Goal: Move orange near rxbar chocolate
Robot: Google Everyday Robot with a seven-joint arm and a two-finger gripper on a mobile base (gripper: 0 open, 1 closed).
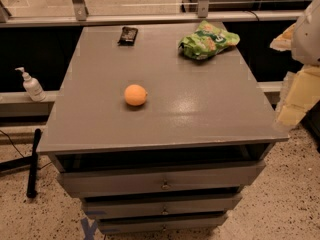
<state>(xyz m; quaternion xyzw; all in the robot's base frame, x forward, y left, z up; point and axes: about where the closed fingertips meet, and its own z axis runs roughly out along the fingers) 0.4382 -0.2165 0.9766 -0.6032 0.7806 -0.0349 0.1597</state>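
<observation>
From my seat I count three loose things on the grey cabinet top (200,114): one orange (135,94), one rxbar chocolate (128,35) and one crinkled green chip bag (207,40).

The gripper (294,106) sits at the right edge of the view, just off the cabinet's right side and higher than its top. All I get of it is a pale yellowish blocky shape, partly cut off by the frame, under a white rounded part of the arm (307,31). I cannot tell whether it is wide or narrow, and it holds nothing that I can see.

The orange lies well to the left of the gripper, alone near the middle of the top. The chip bag is the nearest thing to the gripper, back and to its left. The rxbar chocolate is the farthest, at the back edge, well apart from the orange. Its wrapper is dark and I cannot read the markings.

Below the top I count three drawer fronts (162,184); the lowest is fully in view. Far left of the gripper stand one pump bottle (31,85) on a ledge and one black pole (33,161), with one blue tape mark (89,228) on the floor, partly cropped.
</observation>
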